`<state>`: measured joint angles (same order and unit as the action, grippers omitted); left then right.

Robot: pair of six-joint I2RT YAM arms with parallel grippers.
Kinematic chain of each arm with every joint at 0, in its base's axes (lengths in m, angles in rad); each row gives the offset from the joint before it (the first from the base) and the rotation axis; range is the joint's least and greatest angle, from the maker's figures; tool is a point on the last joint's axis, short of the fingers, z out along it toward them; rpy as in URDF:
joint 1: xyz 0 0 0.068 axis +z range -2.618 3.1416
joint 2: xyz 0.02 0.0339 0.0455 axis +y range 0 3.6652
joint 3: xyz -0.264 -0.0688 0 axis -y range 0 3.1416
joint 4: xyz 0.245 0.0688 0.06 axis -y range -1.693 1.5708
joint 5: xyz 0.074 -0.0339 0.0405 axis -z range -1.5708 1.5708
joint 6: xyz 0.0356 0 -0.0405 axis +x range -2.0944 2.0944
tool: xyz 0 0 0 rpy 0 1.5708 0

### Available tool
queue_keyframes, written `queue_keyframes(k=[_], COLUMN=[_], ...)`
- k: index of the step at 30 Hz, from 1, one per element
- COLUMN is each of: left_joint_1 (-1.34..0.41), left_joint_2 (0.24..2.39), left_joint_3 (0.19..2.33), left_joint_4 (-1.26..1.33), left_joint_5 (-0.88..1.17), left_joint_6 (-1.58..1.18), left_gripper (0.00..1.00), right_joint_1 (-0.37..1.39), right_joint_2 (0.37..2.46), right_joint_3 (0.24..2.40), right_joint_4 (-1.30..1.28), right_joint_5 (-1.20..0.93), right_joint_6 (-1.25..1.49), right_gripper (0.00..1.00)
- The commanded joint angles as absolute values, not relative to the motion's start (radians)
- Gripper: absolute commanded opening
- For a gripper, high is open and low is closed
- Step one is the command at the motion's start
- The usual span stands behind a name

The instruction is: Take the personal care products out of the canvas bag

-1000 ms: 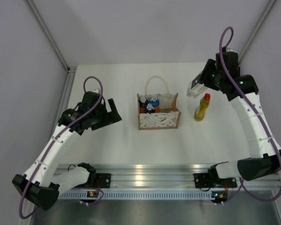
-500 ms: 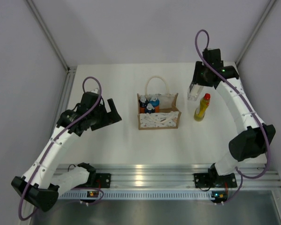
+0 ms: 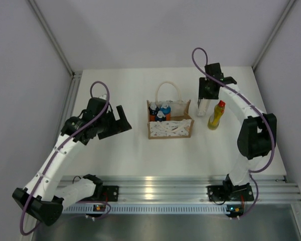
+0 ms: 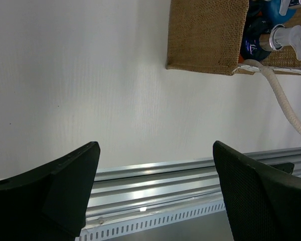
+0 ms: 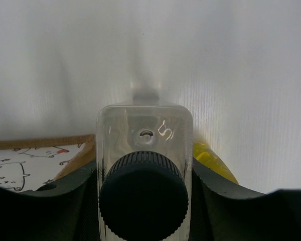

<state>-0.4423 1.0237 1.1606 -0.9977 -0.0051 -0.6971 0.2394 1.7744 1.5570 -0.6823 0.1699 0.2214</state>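
Note:
The tan canvas bag (image 3: 169, 128) stands at the table's middle with its rope handle (image 3: 168, 85) up; blue and orange bottles with white caps (image 3: 159, 111) stand inside. It also shows in the left wrist view (image 4: 205, 35). My right gripper (image 3: 205, 100) is shut on the clear bottle with the dark cap (image 5: 143, 196), held upright between the bag and the yellow bottle with the red cap (image 3: 216, 115), which stands on the table. The yellow bottle (image 5: 213, 160) shows behind my right finger. My left gripper (image 3: 121, 118) is open and empty, left of the bag.
An aluminium rail (image 3: 155, 187) runs along the table's near edge. Grey walls close in the left, back and right. A metal post (image 3: 70, 75) stands at the back left corner.
My right gripper has swung left and down with the clear bottle, from above the yellow bottle to just left of it. The left arm has not moved.

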Motion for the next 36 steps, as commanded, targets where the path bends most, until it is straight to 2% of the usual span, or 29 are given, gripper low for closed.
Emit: queue_keyframes(k=[1, 4, 5, 6, 8, 10, 11, 14, 17, 23, 27, 36], left_joint_1=[-0.451, -0.457, -0.46, -0.463, -0.466, -0.48, -0.494, -0.529, -0.554, -0.693, -0.752, -0.833], left_joint_2=[1.052, 1.071, 1.077, 1.084, 1.109, 1.141, 1.153, 1.204, 1.258, 1.385, 1.491, 1.701], left_joint_3=[1.218, 1.252, 1.261, 1.282, 1.302, 1.336, 1.348, 1.403, 1.469, 1.606, 1.683, 1.839], left_joint_4=[-0.988, -0.988, -0.988, -0.988, -0.988, -0.988, -0.988, -0.988, -0.988, -0.988, -0.988, -1.017], left_joint_5=[0.052, 0.046, 0.043, 0.044, 0.04, 0.034, 0.023, -0.012, -0.018, -0.097, -0.13, -0.253], left_joint_6=[-0.644, -0.62, -0.615, -0.611, -0.604, -0.598, -0.597, -0.581, -0.565, -0.525, -0.526, -0.532], left_gripper=[0.99, 0.99, 0.99, 0.99, 0.99, 0.99, 0.99, 0.99, 0.99, 0.99, 0.96, 0.78], right_joint_1=[0.236, 0.236, 0.238, 0.236, 0.238, 0.238, 0.238, 0.236, 0.238, 0.236, 0.238, 0.239], right_joint_2=[1.747, 1.758, 1.759, 1.761, 1.759, 1.755, 1.749, 1.721, 1.681, 1.565, 1.444, 1.18], right_joint_3=[1.563, 1.543, 1.539, 1.537, 1.535, 1.536, 1.537, 1.539, 1.539, 1.586, 1.54, 1.341], right_joint_4=[-0.471, -0.456, -0.453, -0.448, -0.448, -0.449, -0.449, -0.451, -0.451, -0.564, -0.609, -0.673], right_joint_5=[0.176, 0.17, 0.169, 0.17, 0.17, 0.166, 0.164, 0.175, 0.187, 0.248, 0.189, 0.005], right_joint_6=[0.196, 0.196, 0.195, 0.195, 0.195, 0.198, 0.198, 0.193, 0.181, 0.231, 0.27, 0.345], right_gripper=[0.09, 0.2, 0.31, 0.36, 0.44, 0.49, 0.57, 0.66, 0.69, 0.69, 0.69, 0.69])
